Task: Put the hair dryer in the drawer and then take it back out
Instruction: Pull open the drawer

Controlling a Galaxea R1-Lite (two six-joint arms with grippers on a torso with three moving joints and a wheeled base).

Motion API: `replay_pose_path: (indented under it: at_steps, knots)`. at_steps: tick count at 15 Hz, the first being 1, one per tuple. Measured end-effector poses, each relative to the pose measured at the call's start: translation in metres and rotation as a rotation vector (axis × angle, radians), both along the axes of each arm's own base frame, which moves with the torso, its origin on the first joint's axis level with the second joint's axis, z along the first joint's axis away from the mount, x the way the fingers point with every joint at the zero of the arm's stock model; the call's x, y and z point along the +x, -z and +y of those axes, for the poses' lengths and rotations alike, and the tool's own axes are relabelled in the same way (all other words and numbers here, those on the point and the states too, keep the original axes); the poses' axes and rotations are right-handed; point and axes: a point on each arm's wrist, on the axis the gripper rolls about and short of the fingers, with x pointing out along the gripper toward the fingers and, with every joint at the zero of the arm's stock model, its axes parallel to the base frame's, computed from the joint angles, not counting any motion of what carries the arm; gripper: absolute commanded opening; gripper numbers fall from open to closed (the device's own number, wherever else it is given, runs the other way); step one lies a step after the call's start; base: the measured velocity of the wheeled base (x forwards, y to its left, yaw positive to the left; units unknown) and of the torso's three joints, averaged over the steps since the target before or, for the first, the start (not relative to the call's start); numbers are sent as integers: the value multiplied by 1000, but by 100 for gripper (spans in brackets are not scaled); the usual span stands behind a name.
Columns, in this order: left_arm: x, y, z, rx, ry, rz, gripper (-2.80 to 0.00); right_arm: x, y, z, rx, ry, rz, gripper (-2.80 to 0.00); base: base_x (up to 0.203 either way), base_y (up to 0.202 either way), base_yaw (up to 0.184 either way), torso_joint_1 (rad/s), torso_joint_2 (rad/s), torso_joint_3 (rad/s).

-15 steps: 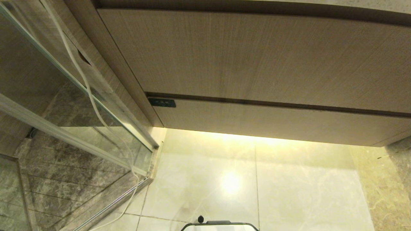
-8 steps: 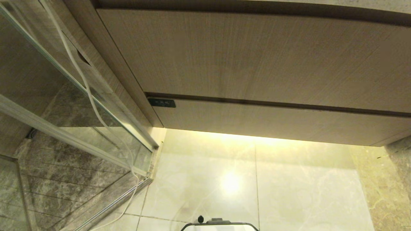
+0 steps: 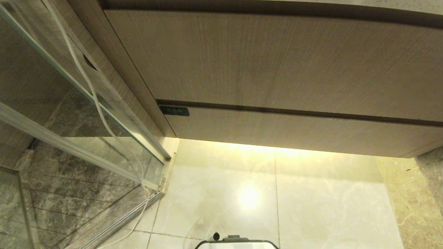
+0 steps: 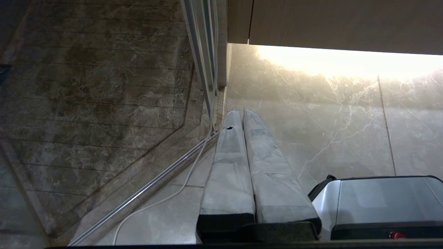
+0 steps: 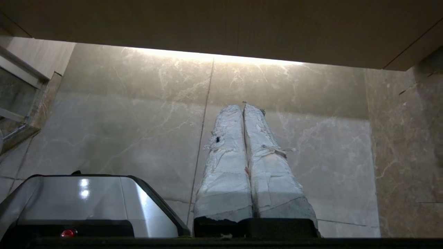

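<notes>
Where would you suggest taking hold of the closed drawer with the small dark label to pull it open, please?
The drawer front is flat, with no handle. The dark gap along its top edge looks too narrow, so the lit bottom edge, clear of the floor, seems the likeliest hold: come from below and in front, hook behind that lip and pull outward.

Right gripper (image 5: 243,107) hung above the marble floor (image 5: 138,114), fingers pressed together. Robot base (image 5: 86,197) sat beside it, wood-grain cabinet (image 5: 221,27) beyond.

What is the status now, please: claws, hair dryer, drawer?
Left claw and right claw shut, empty, above floor. Hair dryer not in view. Drawer closed. Nothing in the way of its front.
</notes>
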Motion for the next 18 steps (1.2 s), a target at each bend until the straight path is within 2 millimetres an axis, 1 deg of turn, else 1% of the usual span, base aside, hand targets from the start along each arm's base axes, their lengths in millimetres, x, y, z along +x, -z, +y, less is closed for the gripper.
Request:
replay_pose_path:
  at_steps: [2,3,4,5,7,8,9,10,11,12,13,14,16,17,18]
  knots:
    - [0,0,0,0,0,0,-280,-1,-4,0,0,-13,-12,-280,0,0,0,0,0,0]
    - [0,0,0,0,0,0,-280,-3,-12,1,1,-25,-28,-280,0,0,0,0,0,0]
    - [0,0,0,0,0,0,-280,-7,-26,1,1,-32,-43,-280,0,0,0,0,0,0]
    - [0,0,0,0,0,0,-280,-12,-47,1,0,-39,-64,-280,0,0,0,0,0,0]
    - [0,0,0,0,0,0,-280,-19,-109,1,-10,-50,-87,-280,0,0,0,0,0,0]
    - [0,0,0,0,0,0,-280,-16,-143,1,-21,-58,-76,-280,0,0,0,0,0,0]
    - [0,0,0,0,0,0,-280,-6,-174,1,-36,-71,-46,-280,0,0,0,0,0,0]
    - [0,0,0,0,0,0,-280,8,-202,1,-56,-92,-3,-280,0,0,0,0,0,0]
    - [0,0,0,0,0,0,-280,30,-222,2,-87,-122,78,-280,0,0,0,0,0,0]
    - [0,0,0,0,0,0,-280,53,-233,4,-130,-157,168,-280,0,0,0,0,0,0]
    - [0,0,0,0,0,0,-280,79,-238,8,-195,-205,284,-280,0,0,0,0,0,0]
    - [0,0,0,0,0,0,-280,102,-238,13,-257,-252,379,-280,0,0,0,0,0,0]
    - [0,0,0,0,0,0,-280,145,-228,25,-359,-345,540,-280,0,0,0,0,0,0]
    - [0,0,0,0,0,0,-280,164,-222,31,-383,-376,585,-280,0,0,0,0,0,0]
    - [0,0,0,0,0,0,-280,180,-215,36,-396,-399,619,-42,0,0,0,0,0,0]
